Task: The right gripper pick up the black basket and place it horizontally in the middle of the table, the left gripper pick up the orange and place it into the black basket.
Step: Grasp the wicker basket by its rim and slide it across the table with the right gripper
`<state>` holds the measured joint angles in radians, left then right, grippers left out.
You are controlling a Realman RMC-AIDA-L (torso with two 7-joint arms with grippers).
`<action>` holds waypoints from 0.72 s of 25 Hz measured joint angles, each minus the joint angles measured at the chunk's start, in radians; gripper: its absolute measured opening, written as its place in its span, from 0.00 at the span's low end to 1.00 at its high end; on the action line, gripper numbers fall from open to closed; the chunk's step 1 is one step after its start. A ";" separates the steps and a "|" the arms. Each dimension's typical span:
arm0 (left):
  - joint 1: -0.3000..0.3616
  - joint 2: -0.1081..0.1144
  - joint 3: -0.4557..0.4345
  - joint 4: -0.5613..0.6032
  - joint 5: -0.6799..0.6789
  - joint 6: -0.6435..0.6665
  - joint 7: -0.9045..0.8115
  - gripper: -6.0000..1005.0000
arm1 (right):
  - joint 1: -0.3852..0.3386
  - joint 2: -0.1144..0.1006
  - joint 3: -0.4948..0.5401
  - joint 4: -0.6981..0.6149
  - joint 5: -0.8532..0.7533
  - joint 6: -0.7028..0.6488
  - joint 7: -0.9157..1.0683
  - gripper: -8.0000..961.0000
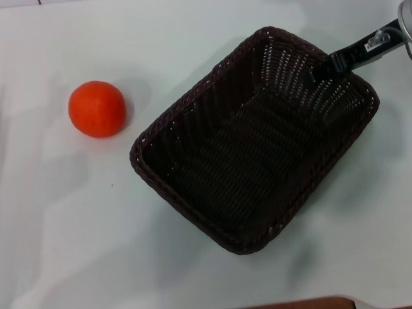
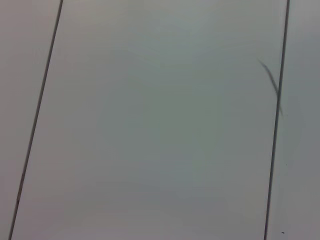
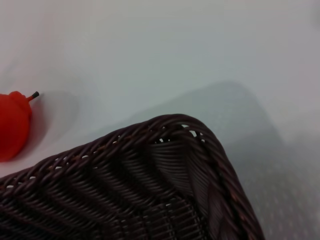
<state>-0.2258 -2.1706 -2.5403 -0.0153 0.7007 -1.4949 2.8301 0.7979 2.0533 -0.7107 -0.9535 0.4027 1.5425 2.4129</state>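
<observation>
A dark woven wicker basket (image 1: 254,138) sits diagonally on the pale surface (image 1: 64,225), the right claw (image 1: 322,69) at its far rim, seemingly to reposition it, orange (image 1: 96,108) nearby.

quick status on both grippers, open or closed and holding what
Right gripper: at the black basket's far rim, but whether it is open or shut cannot be told.
Left gripper: not in view.

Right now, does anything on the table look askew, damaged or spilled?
Only the black basket stands out: it sits diagonally on the table, not square to its edges. The right gripper is at the basket's far right rim. The orange lies apart on its left, intact. Nothing spilled or damaged.
</observation>
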 joint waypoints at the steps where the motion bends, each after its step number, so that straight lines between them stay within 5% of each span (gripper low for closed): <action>1: 0.001 0.000 0.000 0.000 0.000 0.000 0.000 0.92 | -0.001 0.001 0.000 0.001 0.000 -0.004 -0.001 0.67; 9: 0.003 0.000 0.003 0.000 0.001 0.001 0.000 0.92 | -0.008 0.008 0.003 0.002 0.003 -0.027 0.001 0.44; 14: 0.004 0.000 0.005 0.000 0.003 0.001 0.000 0.92 | -0.017 0.011 0.014 0.003 0.020 -0.025 0.022 0.22; 18: 0.005 0.000 0.005 0.004 0.005 0.001 0.000 0.92 | -0.048 0.007 0.035 -0.009 0.075 -0.005 0.064 0.21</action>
<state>-0.2209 -2.1706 -2.5356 -0.0117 0.7053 -1.4939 2.8301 0.7499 2.0600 -0.6754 -0.9623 0.4773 1.5374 2.4769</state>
